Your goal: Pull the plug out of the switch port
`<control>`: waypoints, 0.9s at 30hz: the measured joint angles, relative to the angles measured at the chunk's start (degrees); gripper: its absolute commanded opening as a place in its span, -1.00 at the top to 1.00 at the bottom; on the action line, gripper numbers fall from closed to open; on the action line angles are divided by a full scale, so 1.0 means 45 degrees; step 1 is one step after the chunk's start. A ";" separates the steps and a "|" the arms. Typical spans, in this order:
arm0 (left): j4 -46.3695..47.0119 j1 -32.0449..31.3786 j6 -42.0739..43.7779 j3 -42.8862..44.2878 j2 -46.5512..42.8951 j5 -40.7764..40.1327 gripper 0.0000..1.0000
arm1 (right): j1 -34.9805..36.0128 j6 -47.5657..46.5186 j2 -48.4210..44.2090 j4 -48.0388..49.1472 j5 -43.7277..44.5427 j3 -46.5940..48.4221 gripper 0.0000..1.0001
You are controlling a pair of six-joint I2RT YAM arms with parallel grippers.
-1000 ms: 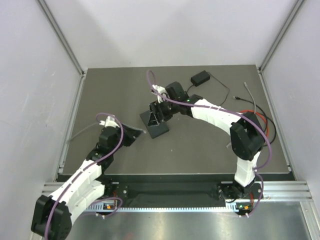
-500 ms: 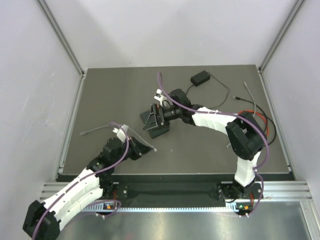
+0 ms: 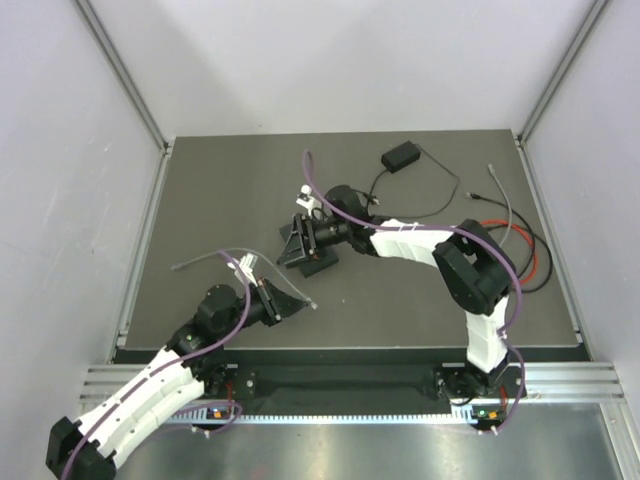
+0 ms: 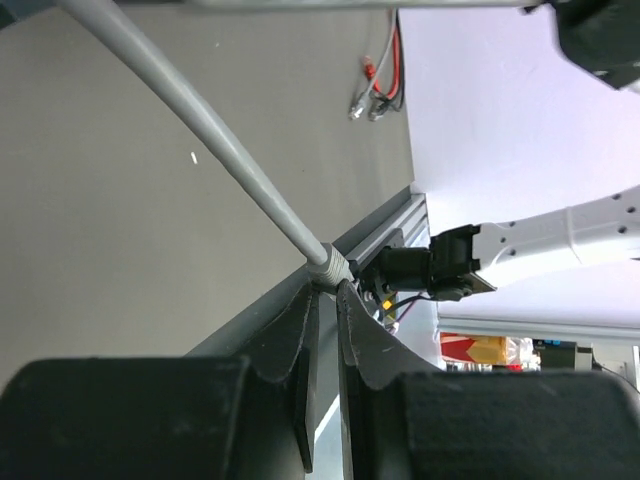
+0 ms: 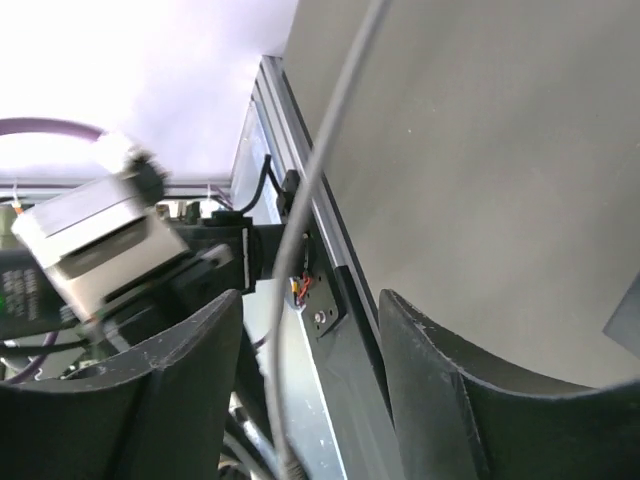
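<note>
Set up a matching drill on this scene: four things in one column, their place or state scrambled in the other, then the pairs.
Things
1. left gripper
2. right gripper
3. power brick
4. red cable

Place or state
A. lies at the right side of the table
B. open, by the switch
C. sits near the far edge
D. shut on the grey cable

Pairs: 1-D, 2-B, 3-C, 4-A.
</note>
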 measured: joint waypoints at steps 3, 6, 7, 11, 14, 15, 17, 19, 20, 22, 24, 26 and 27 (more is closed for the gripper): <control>-0.0131 0.0000 -0.0005 -0.0019 -0.0418 0.0029 1.00 | 0.0248 0.0107 0.0452 0.0029 0.0029 0.0243 -0.05; -0.0262 -0.0010 0.0000 -0.0024 -0.0515 0.0136 1.00 | 0.0646 0.0189 0.0699 0.0068 0.0029 0.0418 0.03; -0.0291 -0.0015 0.0000 -0.0039 -0.0515 0.0185 1.00 | 0.0767 0.0209 0.0719 0.0058 0.0015 0.0423 0.09; -0.0355 -0.0044 0.0005 -0.0097 -0.0515 0.0316 1.00 | 0.1239 0.0559 0.0743 0.0500 -0.0078 0.0427 0.35; -0.0355 -0.0044 0.0010 -0.0155 -0.0515 0.0379 1.00 | 0.1379 0.1122 0.0835 0.1511 -0.0209 0.0350 0.75; -0.0355 -0.0044 0.0019 -0.0175 -0.0515 0.0403 1.00 | 0.1384 0.1341 0.0845 0.1841 -0.0248 0.0267 1.00; -0.0364 -0.0044 0.0049 -0.0180 -0.0520 0.0476 1.00 | 0.1379 0.1608 0.0845 0.2215 -0.0257 0.0097 1.00; -0.0393 -0.0044 0.0073 -0.0180 -0.0602 0.0520 1.00 | 0.1370 0.1705 0.0845 0.2375 -0.0199 -0.0049 1.00; -0.0423 -0.0044 0.0092 -0.0180 -0.0661 0.0563 1.00 | 0.1365 0.1700 0.0845 0.2390 -0.0170 -0.0073 1.00; -0.0602 -0.0044 0.0160 -0.0180 -0.0777 0.0588 0.64 | 0.1345 0.1642 0.0821 0.2370 -0.0058 -0.0141 1.00; -0.0913 -0.0044 0.0389 -0.0175 -0.0971 0.0588 0.21 | 0.1336 0.1389 0.0699 0.2195 0.0219 -0.0238 1.00; -0.1443 -0.0053 0.0573 -0.0160 -0.1423 0.0631 -0.02 | 0.1297 0.0957 0.0330 0.1603 0.0704 -0.0408 1.00; -0.1778 -0.0058 0.0724 -0.0117 -0.1729 0.0612 -0.16 | 0.1263 0.0719 0.0083 0.1311 0.0933 -0.0505 1.00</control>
